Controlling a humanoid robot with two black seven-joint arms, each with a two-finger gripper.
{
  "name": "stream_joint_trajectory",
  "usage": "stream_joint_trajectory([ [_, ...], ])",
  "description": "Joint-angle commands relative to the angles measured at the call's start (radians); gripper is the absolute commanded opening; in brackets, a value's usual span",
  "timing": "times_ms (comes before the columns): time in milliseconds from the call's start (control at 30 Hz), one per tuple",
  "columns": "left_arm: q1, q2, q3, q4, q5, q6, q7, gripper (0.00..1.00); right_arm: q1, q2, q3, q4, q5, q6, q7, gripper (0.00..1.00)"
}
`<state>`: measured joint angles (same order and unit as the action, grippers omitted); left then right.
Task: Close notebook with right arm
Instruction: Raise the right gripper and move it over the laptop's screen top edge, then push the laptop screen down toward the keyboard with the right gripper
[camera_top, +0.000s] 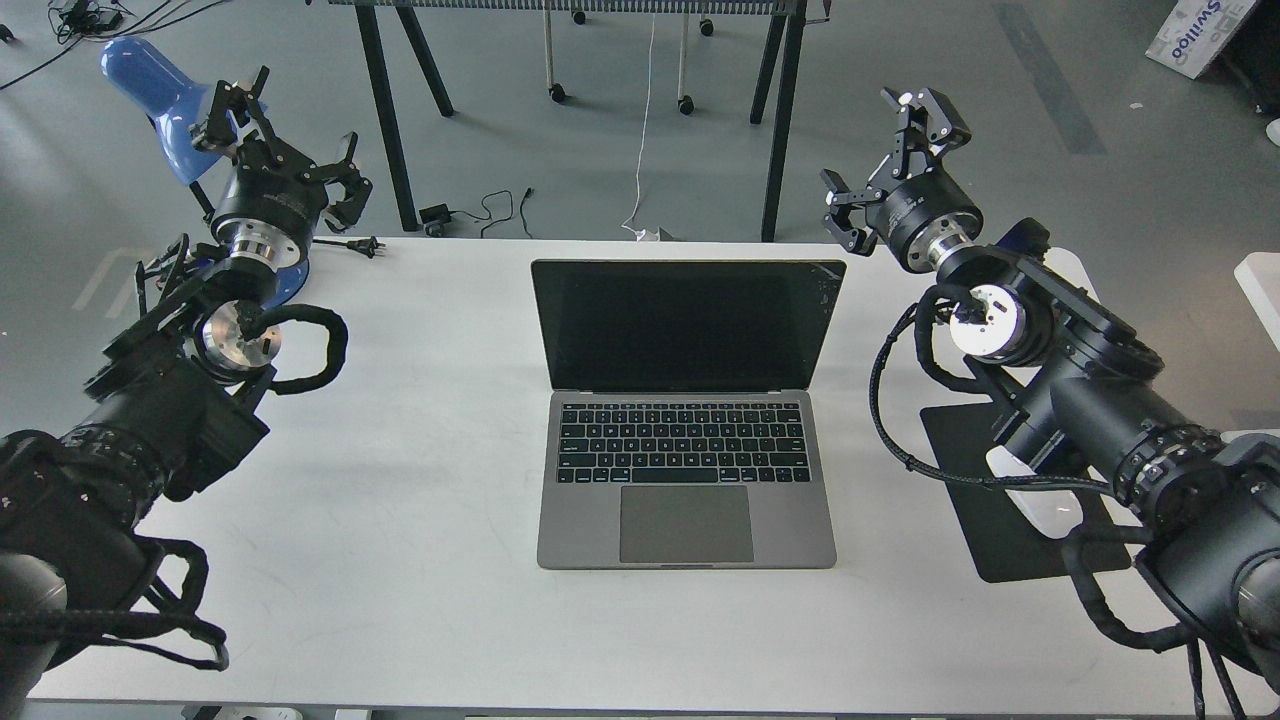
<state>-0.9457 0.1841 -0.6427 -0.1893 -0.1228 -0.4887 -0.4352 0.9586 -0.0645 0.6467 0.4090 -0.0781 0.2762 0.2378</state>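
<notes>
A: Nearest first?

B: White table (400, 560), bare along the near edge. Then the notebook (687, 415), centred, base flat, trackpad toward the near side, keyboard behind it.

A: Lid?

B: Up, well open, black screen facing this way, dark all over. Top edge close to the table's far edge.

A: To the sides at that depth?

B: At 3 o'clock from the notebook, a black mouse pad (965, 500), flat, with something white on it, mostly hidden under the right arm (1090, 400). At 9 o'clock, bare tabletop, then the left arm's thick links.

A: Right gripper?

B: Right gripper (893, 170) up at about 1 o'clock from the notebook's middle, just beyond the screen's upper right corner, hanging over the table's far edge. Fingers spread wide, nothing between them. Clear of the lid, not touching it.

A: Left gripper?

B: Left gripper (290, 135) at about 10 o'clock from the notebook, well apart from it, over the far left corner. Fingers likewise splayed, empty. Right against a blue lamp (160, 85) in the view, though contact impossible to judge.

A: Farther still?

B: Grey floor, black table legs (385, 110), a white cable (645, 110) running down to a plug near the table's far edge, loose black cords (480, 212) beside it.
</notes>
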Motion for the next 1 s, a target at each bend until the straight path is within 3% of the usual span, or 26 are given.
stream_joint_trajectory([
  [0, 0.001, 0.0, 0.0, -0.001, 0.0, 0.0, 0.001, 1.0, 0.0, 0.003, -0.045, 0.017, 0.0, 0.001, -0.003, 1.0],
  [333, 0.001, 0.002, 0.0, -0.001, 0.0, 0.0, 0.001, 1.0, -0.037, -0.021, -0.093, 0.149, 0.0, 0.0, -0.003, 1.0],
  [667, 0.001, 0.002, 0.0, 0.001, 0.0, 0.0, 0.001, 1.0, -0.118, -0.225, -0.151, 0.482, -0.002, -0.089, -0.031, 1.0],
  [967, 0.001, 0.002, 0.0, -0.001, 0.0, 0.0, 0.001, 1.0, -0.227, -0.305, -0.153, 0.639, -0.009, -0.101, -0.035, 1.0],
])
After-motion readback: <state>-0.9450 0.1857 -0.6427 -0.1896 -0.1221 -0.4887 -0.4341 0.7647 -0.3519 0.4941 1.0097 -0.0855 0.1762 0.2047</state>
